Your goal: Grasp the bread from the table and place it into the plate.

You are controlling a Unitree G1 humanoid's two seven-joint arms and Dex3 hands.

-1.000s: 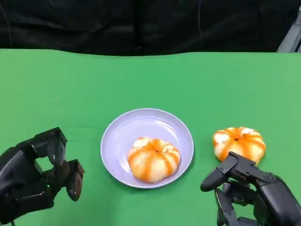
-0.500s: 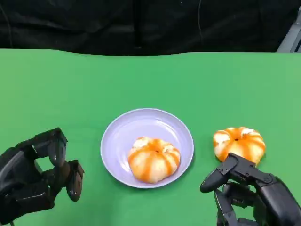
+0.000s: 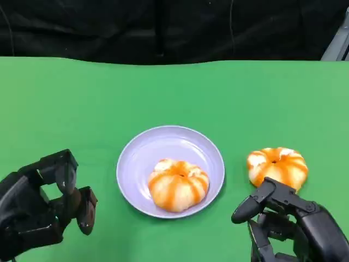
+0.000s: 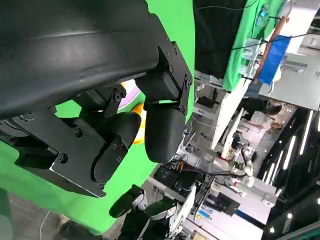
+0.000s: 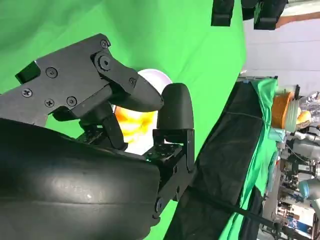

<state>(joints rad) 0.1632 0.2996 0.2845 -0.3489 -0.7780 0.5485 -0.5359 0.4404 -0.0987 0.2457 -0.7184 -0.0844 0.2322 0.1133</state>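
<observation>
A round orange-and-white bread (image 3: 178, 184) lies in the pale lilac plate (image 3: 143, 153) at the table's middle. A second bread of the same kind (image 3: 277, 166) rests on the green cloth right of the plate. My right hand (image 3: 289, 222) sits just in front of that bread, fingers apart, holding nothing. Low at the left my left hand (image 3: 46, 201) is also empty, with its fingers apart. The right wrist view shows my right hand (image 5: 125, 95) with a bread (image 5: 134, 122) partly hidden beyond it. In the left wrist view my left hand (image 4: 130, 130) covers most of a bread (image 4: 138, 114).
The green table (image 3: 174, 93) ends at a black curtain (image 3: 163, 27) along the back. A grey metal frame (image 3: 338, 43) stands at the far right corner. Shelves and equipment (image 4: 235, 150) fill the room beyond the table in the left wrist view.
Both hands have stayed still. The breads and plate have not moved.
</observation>
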